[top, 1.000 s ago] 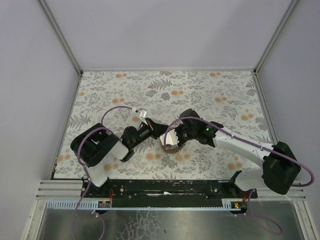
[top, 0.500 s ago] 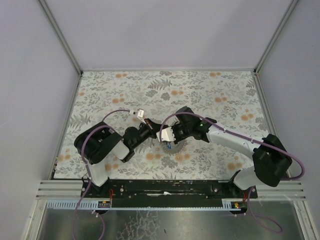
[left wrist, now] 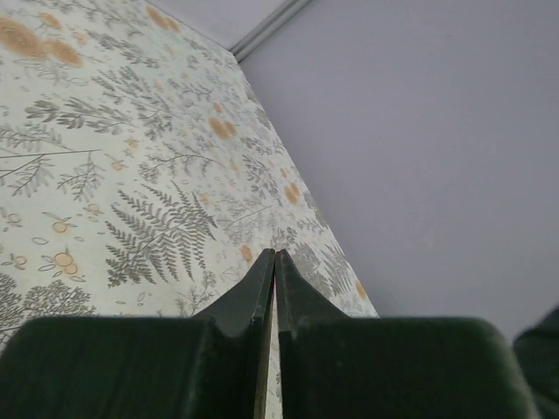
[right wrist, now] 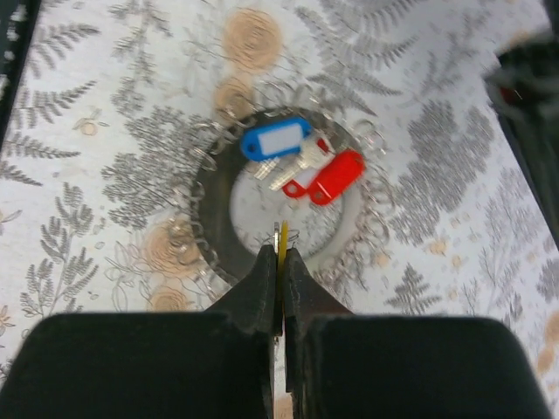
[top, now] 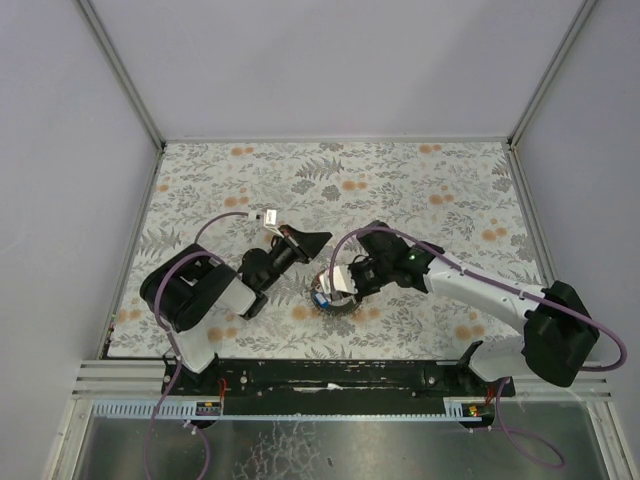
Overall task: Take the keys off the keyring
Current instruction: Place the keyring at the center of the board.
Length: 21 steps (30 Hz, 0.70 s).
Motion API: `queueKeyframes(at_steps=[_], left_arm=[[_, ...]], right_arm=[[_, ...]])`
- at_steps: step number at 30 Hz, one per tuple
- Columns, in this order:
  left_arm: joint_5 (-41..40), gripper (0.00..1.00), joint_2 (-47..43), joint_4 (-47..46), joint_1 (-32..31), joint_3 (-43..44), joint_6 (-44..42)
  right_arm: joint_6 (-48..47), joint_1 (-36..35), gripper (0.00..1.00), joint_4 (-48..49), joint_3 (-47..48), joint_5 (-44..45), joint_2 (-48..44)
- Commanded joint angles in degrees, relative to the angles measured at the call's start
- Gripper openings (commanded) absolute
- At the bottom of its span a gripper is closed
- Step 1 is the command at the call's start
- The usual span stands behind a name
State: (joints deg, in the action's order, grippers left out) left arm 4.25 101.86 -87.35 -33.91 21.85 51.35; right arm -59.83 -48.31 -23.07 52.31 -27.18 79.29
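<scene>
**Yellow key pinched at the dish**

Right wrist view: the right fingers (right wrist: 262,284) are clamped on a thin yellow key (right wrist: 282,237). The dish (right wrist: 208,202) lies on the bench (right wrist: 79,175) just beyond their tips, with a blue key (right wrist: 275,140) tag and a red key (right wrist: 332,179) tag in it. Only the left wrist view shows the left fingers (left wrist: 260,284) pressed tip to tip.
</scene>
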Motion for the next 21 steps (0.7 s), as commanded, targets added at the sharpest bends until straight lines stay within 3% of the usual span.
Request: queueKeyframes(at_steps=[1,5,9,14,18,21], left_arm=[[6.7,0.0,-2.3,-4.7,1.1,0.7,-2.0],[7.1,0.0,-6.4,-1.9,1.7,-1.9,-4.8],[4.8,0.05,-14.8,10.2,1.8,-2.7,-9.6],[0.6,0.33,-26.8,31.9,1.8,-1.5,-15.8],[-7.2,0.6,-36.7,50.2,1.8,0.2,-18.1],[-10.6,0.77,-43.7,61.4,2.0,1.8,-17.8]], right_arm=[[5.8,4.6,0.0,2.7,2.9,-1.5,-2.7],[6.4,6.3,0.0,0.4,5.2,-3.8,-4.3],[9.7,7.7,0.0,-2.6,7.3,-8.6,-5.9],[19.5,10.6,0.0,-0.6,7.9,-10.2,-6.7],[29.3,18.1,0.01,3.2,6.8,-8.8,-6.0],[31.4,22.1,0.02,4.6,6.2,-5.3,-5.3]])
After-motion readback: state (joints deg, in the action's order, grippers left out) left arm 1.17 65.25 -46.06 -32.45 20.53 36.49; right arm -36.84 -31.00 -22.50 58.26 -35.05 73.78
